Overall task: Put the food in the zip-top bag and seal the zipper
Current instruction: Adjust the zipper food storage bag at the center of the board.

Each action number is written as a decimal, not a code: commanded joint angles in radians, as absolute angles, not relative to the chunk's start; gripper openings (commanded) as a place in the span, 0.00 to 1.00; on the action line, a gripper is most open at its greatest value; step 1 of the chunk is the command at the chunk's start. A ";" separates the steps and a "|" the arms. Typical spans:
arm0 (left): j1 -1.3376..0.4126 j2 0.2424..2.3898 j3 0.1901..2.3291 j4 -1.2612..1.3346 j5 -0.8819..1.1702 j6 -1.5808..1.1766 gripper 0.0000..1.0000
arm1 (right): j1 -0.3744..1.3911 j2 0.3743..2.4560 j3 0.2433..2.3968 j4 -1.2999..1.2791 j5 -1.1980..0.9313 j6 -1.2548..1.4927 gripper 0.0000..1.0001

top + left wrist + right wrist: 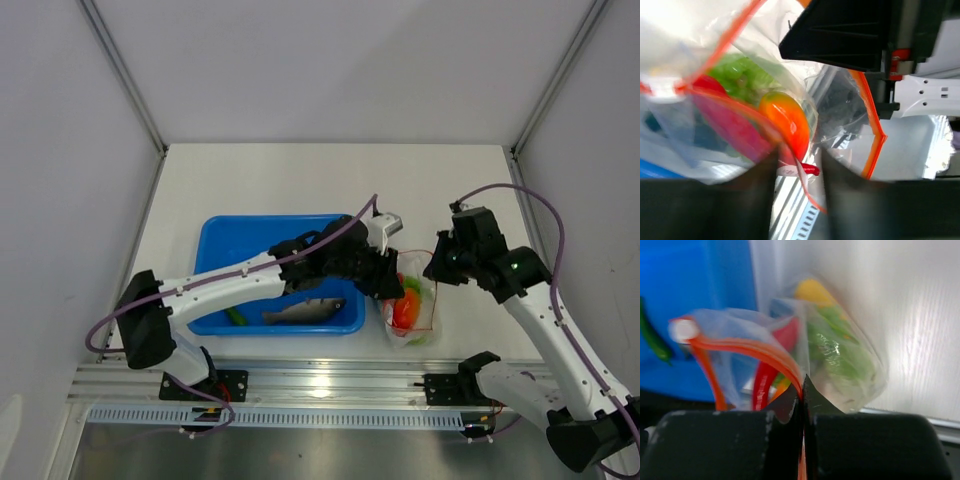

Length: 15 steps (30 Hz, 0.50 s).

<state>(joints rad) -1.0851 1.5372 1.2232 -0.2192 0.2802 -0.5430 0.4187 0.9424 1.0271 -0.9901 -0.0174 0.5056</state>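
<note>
though clear, bag [421, 322] crinkly (orange-rimmed)

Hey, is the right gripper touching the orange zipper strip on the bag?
Touching. The right wrist view shows the right gripper shut on the orange zipper strip, which runs straight into its closed tips with no gap.

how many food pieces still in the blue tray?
2: the grey fish near the tray's front edge, and a dark green piece to its left. The left arm covers part of the blue tray, so more may be hidden.
</note>
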 commanded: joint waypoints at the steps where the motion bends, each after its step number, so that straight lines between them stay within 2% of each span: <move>1: -1.037 1.471 1.342 -0.395 0.299 -0.532 0.50 | 0.419 0.991 1.172 -1.018 -0.052 0.489 0.00; 2: -1.026 1.467 1.362 -0.460 0.299 -0.532 0.57 | 0.419 1.005 1.186 -1.023 -0.060 0.495 0.00; 3: -1.017 1.453 1.361 -0.484 0.293 -0.534 0.69 | 0.419 1.023 1.189 -1.017 -0.075 0.499 0.00; 8: -0.930 1.338 1.280 -0.575 0.180 -0.535 0.96 | 0.419 1.054 1.147 -0.974 -0.040 0.511 0.00; 9: -0.905 1.319 1.275 -0.619 0.161 -0.529 0.99 | 0.419 1.060 1.141 -0.957 -0.026 0.515 0.00; 15: -0.753 1.259 1.270 -0.846 0.045 -0.512 0.99 | 0.416 1.158 1.126 -0.945 0.000 0.520 0.00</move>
